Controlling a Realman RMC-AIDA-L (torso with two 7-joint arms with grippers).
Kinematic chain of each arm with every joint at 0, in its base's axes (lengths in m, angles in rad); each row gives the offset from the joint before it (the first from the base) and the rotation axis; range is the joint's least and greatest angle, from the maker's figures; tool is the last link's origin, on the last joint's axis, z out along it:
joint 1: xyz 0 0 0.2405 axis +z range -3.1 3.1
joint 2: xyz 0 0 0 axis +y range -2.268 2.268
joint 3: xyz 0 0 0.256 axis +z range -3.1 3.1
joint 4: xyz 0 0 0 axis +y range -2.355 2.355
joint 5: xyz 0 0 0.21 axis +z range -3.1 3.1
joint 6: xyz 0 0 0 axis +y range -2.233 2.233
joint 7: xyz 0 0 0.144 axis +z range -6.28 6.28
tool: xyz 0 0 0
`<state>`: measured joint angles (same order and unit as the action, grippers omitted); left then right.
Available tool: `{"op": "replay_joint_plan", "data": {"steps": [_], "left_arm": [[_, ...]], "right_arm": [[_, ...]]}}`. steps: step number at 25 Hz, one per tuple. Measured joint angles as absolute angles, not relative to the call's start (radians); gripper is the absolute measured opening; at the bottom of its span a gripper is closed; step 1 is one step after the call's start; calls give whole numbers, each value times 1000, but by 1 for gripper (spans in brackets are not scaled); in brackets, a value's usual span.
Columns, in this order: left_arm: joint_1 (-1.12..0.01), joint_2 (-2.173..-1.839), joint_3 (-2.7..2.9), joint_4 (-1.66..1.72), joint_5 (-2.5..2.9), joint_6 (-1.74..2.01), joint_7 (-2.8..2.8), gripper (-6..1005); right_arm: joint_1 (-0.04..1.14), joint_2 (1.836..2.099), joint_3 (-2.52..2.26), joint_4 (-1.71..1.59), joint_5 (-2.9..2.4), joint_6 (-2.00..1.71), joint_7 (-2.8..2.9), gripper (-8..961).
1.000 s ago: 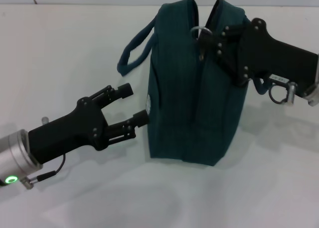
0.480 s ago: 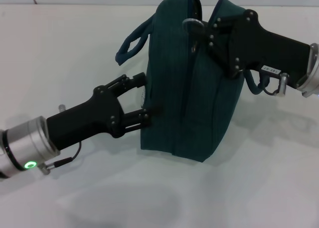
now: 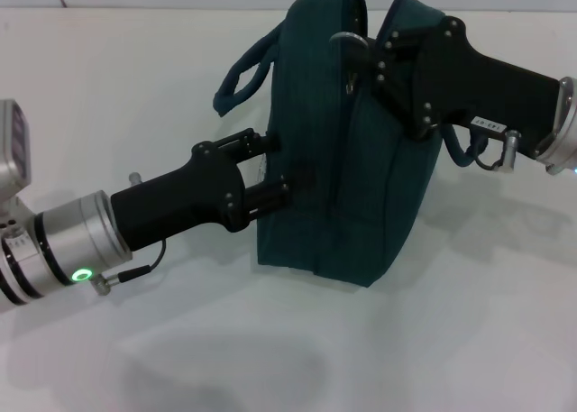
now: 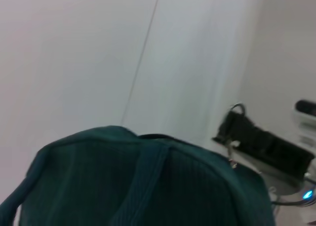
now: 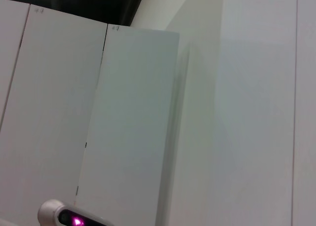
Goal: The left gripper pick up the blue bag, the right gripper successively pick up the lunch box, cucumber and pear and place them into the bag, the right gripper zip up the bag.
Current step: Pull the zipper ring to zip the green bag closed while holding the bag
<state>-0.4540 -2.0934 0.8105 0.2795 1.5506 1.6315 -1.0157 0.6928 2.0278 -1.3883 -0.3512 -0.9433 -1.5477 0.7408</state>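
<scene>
Blue bag stands upright on the white table, braced by the left gripper spread wide against its side, and could tip if the right gripper, clamped on its zipper ring, yanks sideways.

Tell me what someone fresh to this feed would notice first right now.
The blue bag stands upright mid-table, filling the centre of the head view. The left gripper presses its fingers against the bag's left side, near the loop handle. The right gripper sits at the bag's top by the ring zipper pull; its hold there can't be made out.
</scene>
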Motion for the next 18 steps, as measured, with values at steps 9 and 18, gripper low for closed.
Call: {"op": "replay_joint_plan", "data": {"steps": [9, 18], "left_arm": [[-464, -2094, 812, 279, 1549, 1620, -1001, 439], [-469, -2090, 863, 282, 1553, 1622, -998, 244]], "right_arm": [[693, 2028, -1388, -351, -942, -1549, 741, 4], [689, 2028, -1387, -351, -908, -1548, 758, 4]]}}
